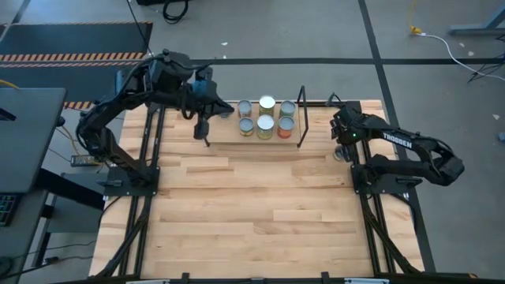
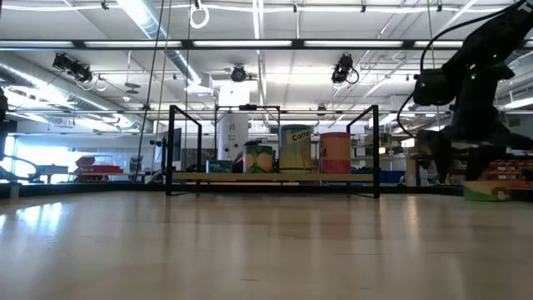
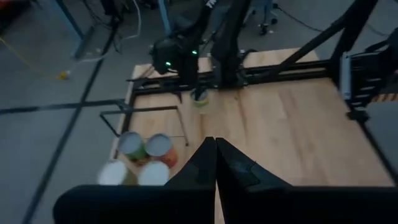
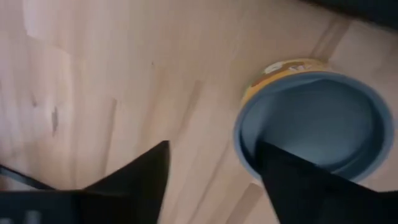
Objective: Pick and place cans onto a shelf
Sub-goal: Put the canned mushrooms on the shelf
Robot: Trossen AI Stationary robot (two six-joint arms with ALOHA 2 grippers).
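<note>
table (image 1: 260,205): shelf (image 1: 254,141), 1 can (image 4: 311,121) | shelf: 6 cans (image 1: 266,117)

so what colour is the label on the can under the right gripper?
Yellow, on the can below the open right gripper; the right wrist view shows it best.

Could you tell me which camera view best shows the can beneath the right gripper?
The right wrist view: the can fills it, its grey lid seen from above beside the open right gripper. The left wrist view shows it small; low view, a sliver; high view hides it.
</note>
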